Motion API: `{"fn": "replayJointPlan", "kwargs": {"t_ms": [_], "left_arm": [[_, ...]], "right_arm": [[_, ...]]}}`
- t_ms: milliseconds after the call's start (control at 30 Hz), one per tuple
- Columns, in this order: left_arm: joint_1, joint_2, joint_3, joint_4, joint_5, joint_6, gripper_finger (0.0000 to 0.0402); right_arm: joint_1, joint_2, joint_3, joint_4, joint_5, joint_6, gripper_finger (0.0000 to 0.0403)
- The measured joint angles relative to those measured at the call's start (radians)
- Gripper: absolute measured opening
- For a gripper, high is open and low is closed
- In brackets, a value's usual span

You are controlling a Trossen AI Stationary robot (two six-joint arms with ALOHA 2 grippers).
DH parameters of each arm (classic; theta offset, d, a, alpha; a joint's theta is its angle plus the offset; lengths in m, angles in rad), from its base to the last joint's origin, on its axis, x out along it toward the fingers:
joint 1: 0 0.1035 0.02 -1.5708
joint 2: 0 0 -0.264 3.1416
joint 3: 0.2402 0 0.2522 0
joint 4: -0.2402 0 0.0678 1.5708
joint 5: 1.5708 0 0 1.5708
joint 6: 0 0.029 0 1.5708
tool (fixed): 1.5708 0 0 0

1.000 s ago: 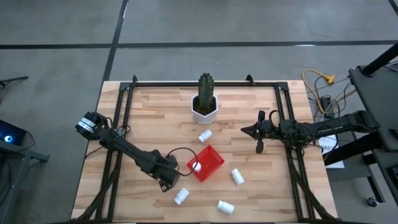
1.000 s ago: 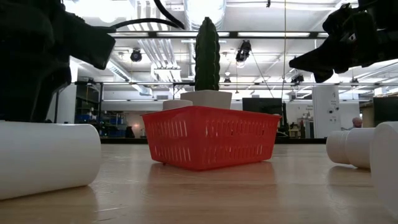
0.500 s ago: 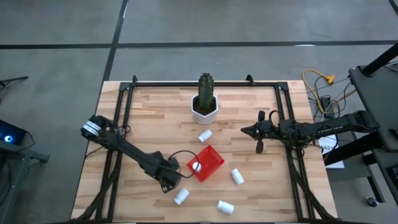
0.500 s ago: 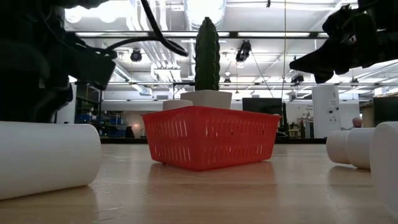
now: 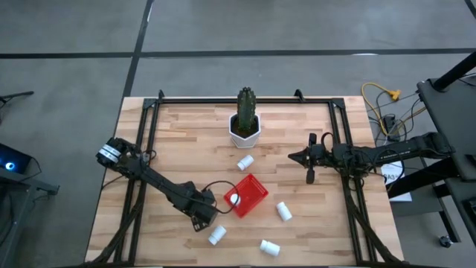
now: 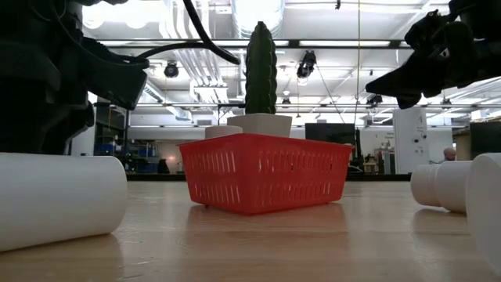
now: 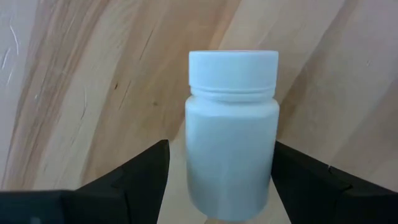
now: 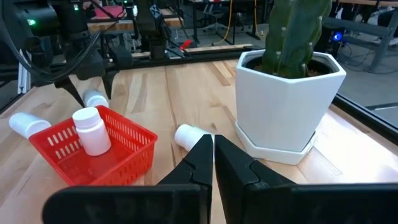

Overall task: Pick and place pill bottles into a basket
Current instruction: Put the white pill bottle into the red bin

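The left gripper (image 5: 206,221) sits low at seven o'clock on the table, fingers spread wide. The right gripper (image 5: 291,156) waits at three o'clock, its fingers pressed together.

My left claw (image 7: 217,180) is straddling a pill bottle (image 7: 231,130) whose base is just inside the wrist picture's bottom edge. From table height, the basket (image 6: 266,180) is hiding the lower part of the cactus pot (image 6: 258,123) behind it, and my arms are showing only as dark, cut-off shapes.
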Motion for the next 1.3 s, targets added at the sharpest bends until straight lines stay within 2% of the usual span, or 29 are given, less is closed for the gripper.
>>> {"fn": "replayJointPlan", "kwargs": {"t_ms": [167, 400, 767, 1067, 1200, 1300], "left_arm": [[0.0, 0.0, -0.004, 0.001, 0.0, 0.016, 0.024], [0.0, 0.001, -0.013, 0.001, 0.002, 0.044, 0.0153], [0.0, -0.02, 0.018, -0.004, 0.01, 0.109, 0.0151], [0.0, -0.176, 0.046, 0.002, -0.009, 0.166, 0.0151], [0.001, -0.252, 0.06, 0.01, -0.065, 0.227, 0.0151], [0.007, -0.292, 0.063, 0.024, -0.096, 0.28, 0.0151]], "right_arm": [[0.0, 0.0, 0.0, 0.0, 0.0, 0.0, 0.0008], [0.0, 0.0, 0.0, 0.0, 0.0, 0.0, 0.0008], [0.0, 0.0, 0.0, 0.0, 0.0, 0.004, 0.0008], [0.0, 0.0, 0.0, 0.005, -0.003, 0.0, 0.0008], [0.0, 0.001, 0.0, 0.029, -0.019, -0.001, 0.0008], [-0.001, 0.007, 0.0, 0.102, -0.092, -0.02, 0.0008]]}}
